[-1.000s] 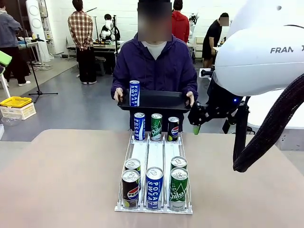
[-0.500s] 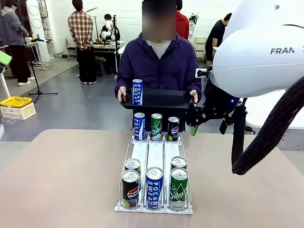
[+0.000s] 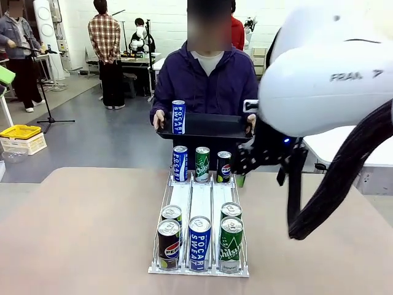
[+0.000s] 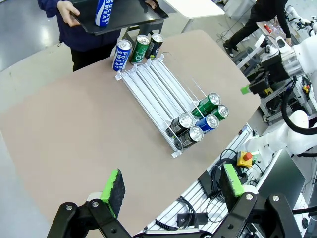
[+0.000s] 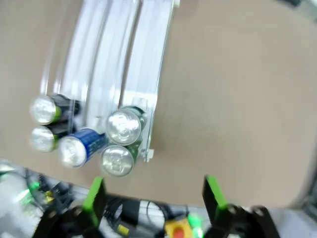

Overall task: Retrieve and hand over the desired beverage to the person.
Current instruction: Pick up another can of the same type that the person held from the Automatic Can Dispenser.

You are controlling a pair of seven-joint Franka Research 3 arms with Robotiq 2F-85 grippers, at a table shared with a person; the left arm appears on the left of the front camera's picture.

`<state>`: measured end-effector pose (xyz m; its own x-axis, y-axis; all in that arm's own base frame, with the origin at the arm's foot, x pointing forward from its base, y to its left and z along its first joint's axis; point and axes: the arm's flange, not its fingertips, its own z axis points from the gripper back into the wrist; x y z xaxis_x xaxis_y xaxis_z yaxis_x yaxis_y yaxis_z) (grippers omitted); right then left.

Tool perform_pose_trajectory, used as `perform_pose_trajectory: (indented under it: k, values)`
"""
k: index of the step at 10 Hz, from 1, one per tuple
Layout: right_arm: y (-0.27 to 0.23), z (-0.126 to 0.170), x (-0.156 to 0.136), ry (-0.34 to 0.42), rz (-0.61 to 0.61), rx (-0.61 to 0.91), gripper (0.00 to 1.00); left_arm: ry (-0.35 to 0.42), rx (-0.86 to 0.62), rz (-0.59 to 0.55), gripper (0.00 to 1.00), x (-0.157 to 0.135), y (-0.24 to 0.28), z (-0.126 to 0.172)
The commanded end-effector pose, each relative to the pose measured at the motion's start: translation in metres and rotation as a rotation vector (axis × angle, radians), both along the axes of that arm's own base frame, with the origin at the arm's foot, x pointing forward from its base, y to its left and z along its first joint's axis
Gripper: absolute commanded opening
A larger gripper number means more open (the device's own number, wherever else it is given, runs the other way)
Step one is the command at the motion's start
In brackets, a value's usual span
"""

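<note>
Far right of my front view blocked by the right arm's white housing (image 3: 325, 67); right wrist view blurred. Right pincer (image 5: 153, 196) and left pincer (image 4: 173, 183) both gape empty. One blue Pocari Sweat can (image 3: 178, 117) stands on the black tray (image 3: 212, 126) held by the purple-jacketed person (image 3: 206, 80), far side. Tan desk (image 3: 80, 227), white can rack (image 3: 201, 193); grey workshop floor (image 3: 92, 138).

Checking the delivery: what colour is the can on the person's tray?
The can is blue with white lettering; clearest in front view.
</note>
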<state>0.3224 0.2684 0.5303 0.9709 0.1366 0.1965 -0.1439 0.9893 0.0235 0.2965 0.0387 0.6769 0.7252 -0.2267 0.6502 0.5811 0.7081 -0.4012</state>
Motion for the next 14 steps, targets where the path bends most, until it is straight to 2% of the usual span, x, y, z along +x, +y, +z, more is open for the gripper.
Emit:
perform_pose_trajectory:
  k: [1, 3, 5, 7, 14]
  values:
    - [0.043, -0.005, -0.002, 0.092, -0.118, -0.021, 1.00, -0.005, -0.017, -0.012, 1.00, 0.000, 0.001, 0.001]
    - [0.066, -0.020, 0.001, 0.150, -0.204, -0.023, 1.00, -0.005, -0.017, -0.012, 1.00, 0.000, 0.001, 0.001]
    - [0.078, -0.028, 0.007, 0.176, -0.262, 0.006, 1.00, -0.005, -0.017, -0.012, 1.00, 0.000, 0.001, 0.001]
    - [0.068, -0.032, 0.001, 0.153, -0.221, -0.014, 1.00, -0.005, -0.017, -0.012, 1.00, 0.000, 0.001, 0.001]
    - [0.068, -0.032, 0.001, 0.153, -0.221, -0.014, 1.00, -0.005, -0.017, -0.012, 1.00, 0.000, 0.001, 0.001]
